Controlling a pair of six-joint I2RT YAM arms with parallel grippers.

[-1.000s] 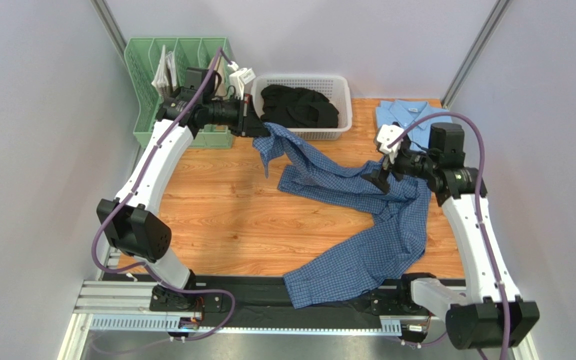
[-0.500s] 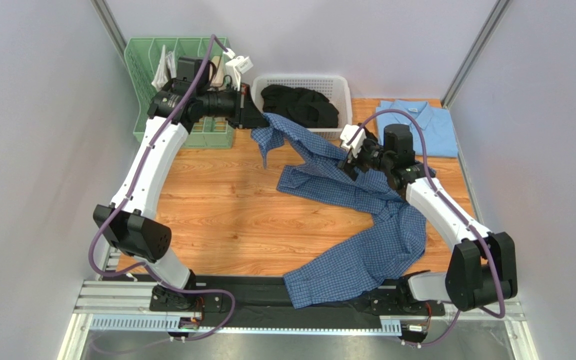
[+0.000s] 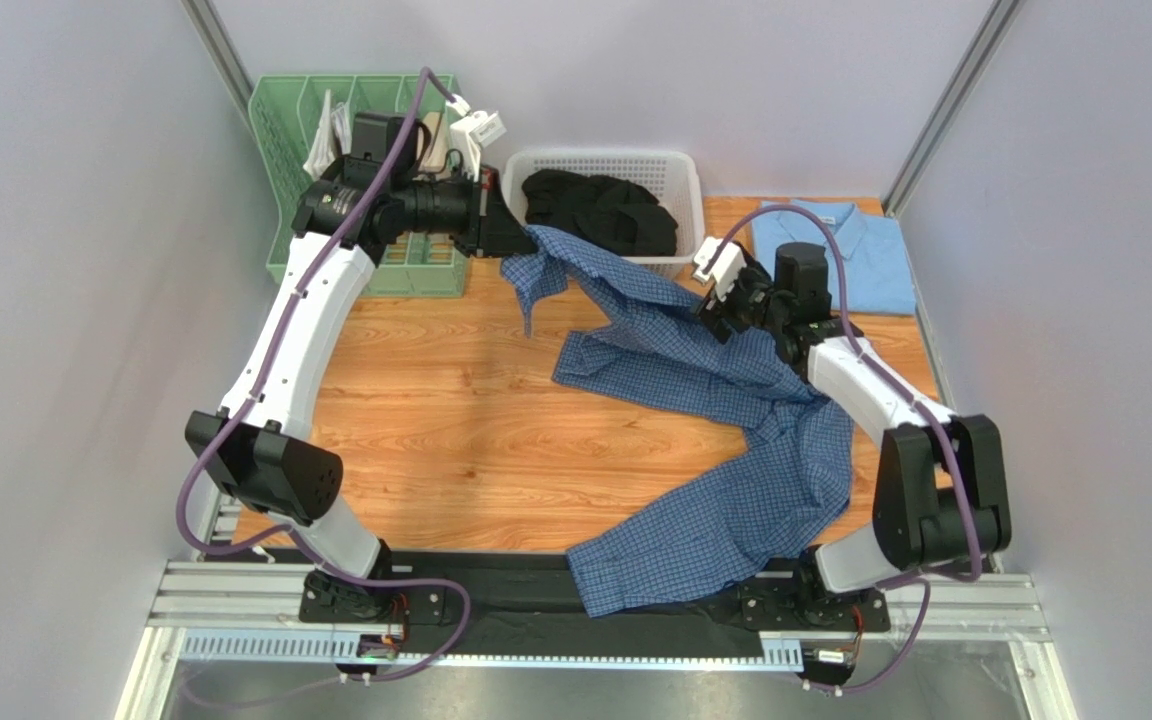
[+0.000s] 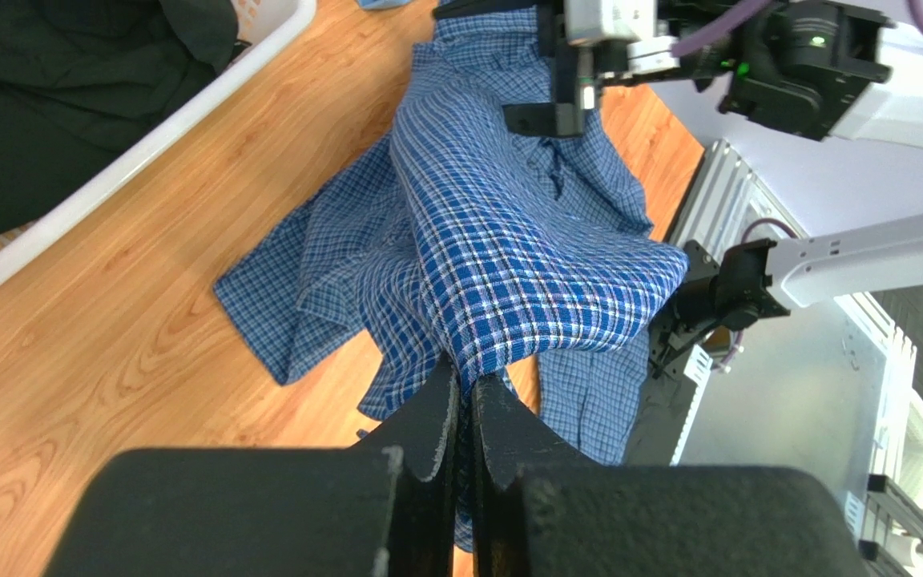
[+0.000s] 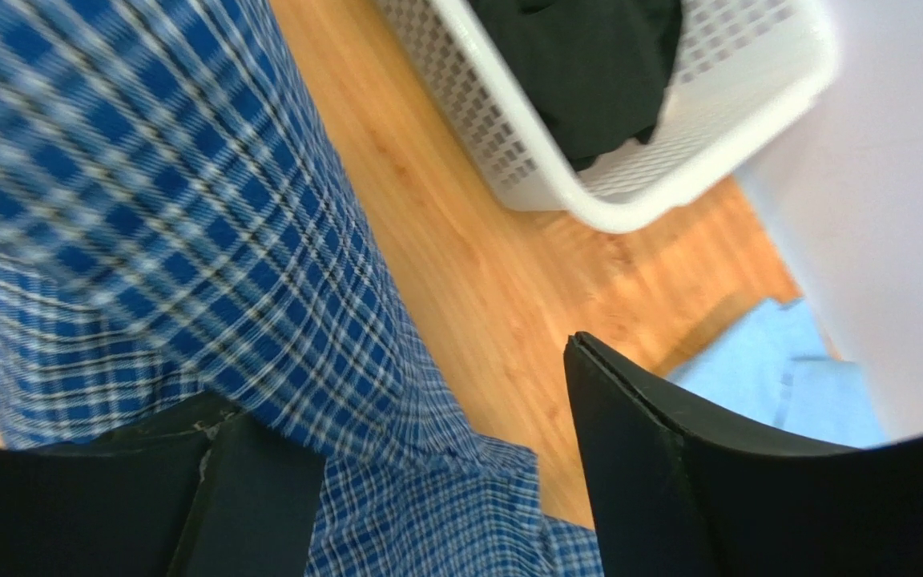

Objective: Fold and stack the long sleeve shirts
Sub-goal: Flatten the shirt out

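The dark blue checked shirt (image 3: 732,435) lies crumpled across the wooden table, one end hanging over the near edge. My left gripper (image 3: 519,240) is shut on a fold of it and holds that part raised near the basket; the pinched cloth shows in the left wrist view (image 4: 515,277). My right gripper (image 3: 720,320) is open over the shirt's upper part, its fingers (image 5: 659,469) spread on either side of the checked cloth (image 5: 190,241). The plain light blue shirt (image 3: 853,248) lies folded at the far right; a corner shows in the right wrist view (image 5: 779,373).
A white basket (image 3: 680,173) with dark clothes stands at the back centre, also in the right wrist view (image 5: 671,132). A green rack (image 3: 289,180) stands at the back left. Bare wooden table (image 3: 432,435) lies left of the shirt.
My right arm swung left and then back toward the far edge, its gripper now over the shirt's upper part. My left gripper lifted slightly with the cloth, then held still.
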